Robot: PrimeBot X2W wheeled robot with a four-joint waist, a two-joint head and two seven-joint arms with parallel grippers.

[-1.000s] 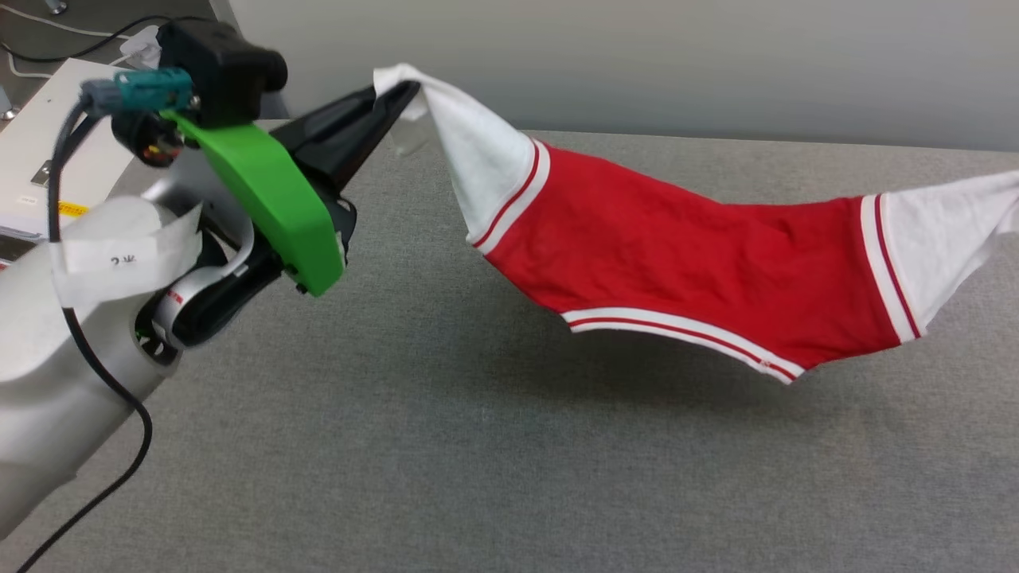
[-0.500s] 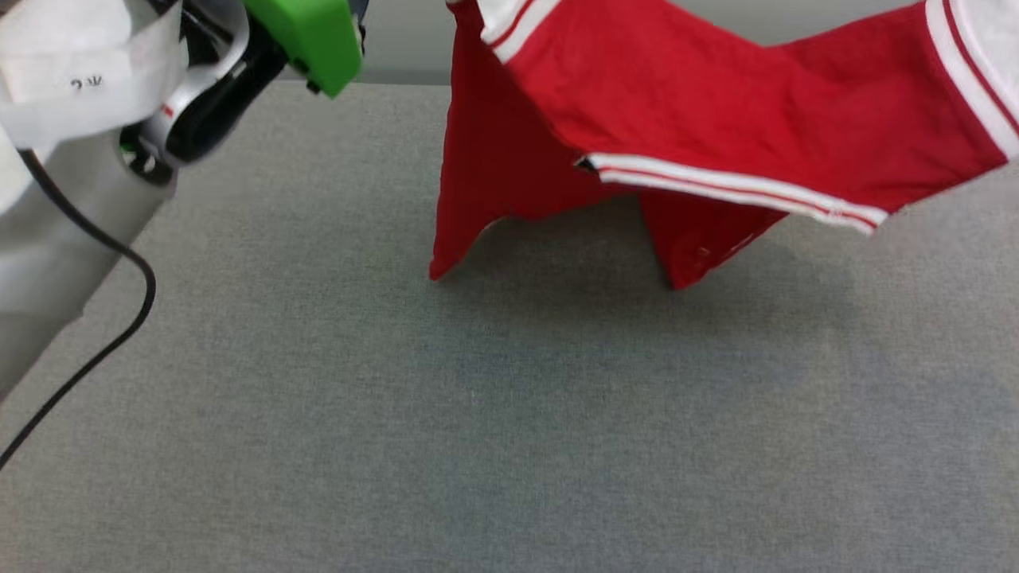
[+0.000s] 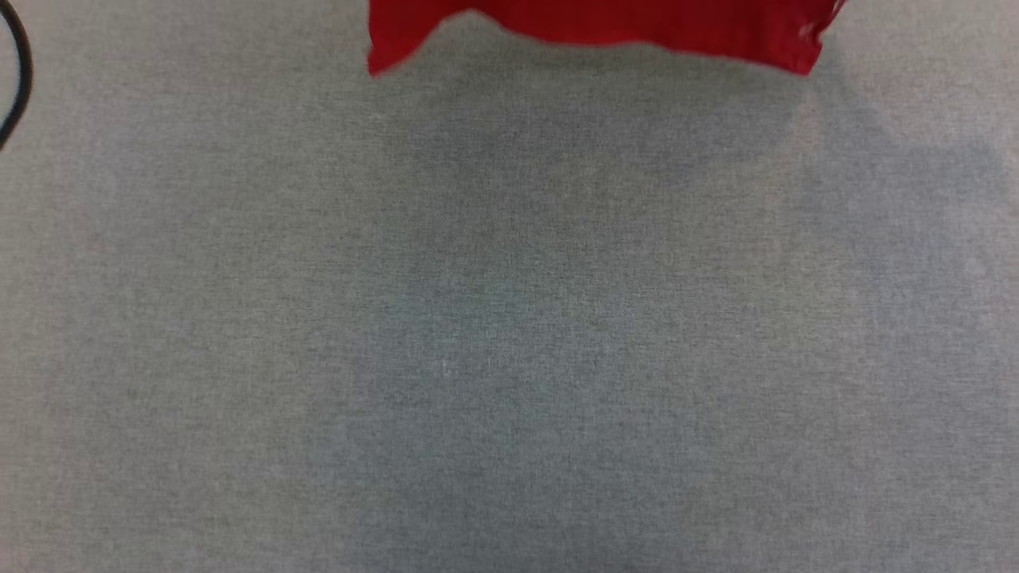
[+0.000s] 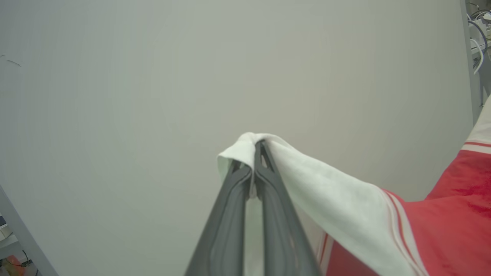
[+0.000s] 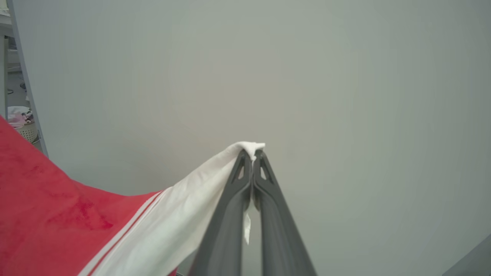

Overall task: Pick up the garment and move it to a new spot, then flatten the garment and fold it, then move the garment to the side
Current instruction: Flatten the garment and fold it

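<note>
Nearest us stretches the flat grey woven tabletop [image 3: 509, 358], bare across its near and middle ground, with a loop of thin black cable [image 3: 19, 79] curling in at the far left. Beyond that open stretch we see the lower hem of the red jersey-style T-shirt [image 3: 597, 24] hanging at the far side, its two corners dipping lowest. A soft shadow falls on the table beneath, so we judge the hem to be clear of the surface. Higher up, the left gripper [image 4: 256, 147], its long dark fingers pressed together, pinches the tip of one white short sleeve [image 4: 314, 184]. The right gripper [image 5: 253, 155] nips the tip of the opposite white sleeve [image 5: 184, 207] in the same way. Held by both sleeve tips, we reckon, the shirt is spread wide and hangs by its own weight, ready to be laid flat. Farthest off stands a plain pale grey wall [image 4: 115, 96]; how close it is to the fingertips we cannot tell. The broad bare table offers ample room to lower the shirt toward us, and the cable at the left is the one thing to avoid.
</note>
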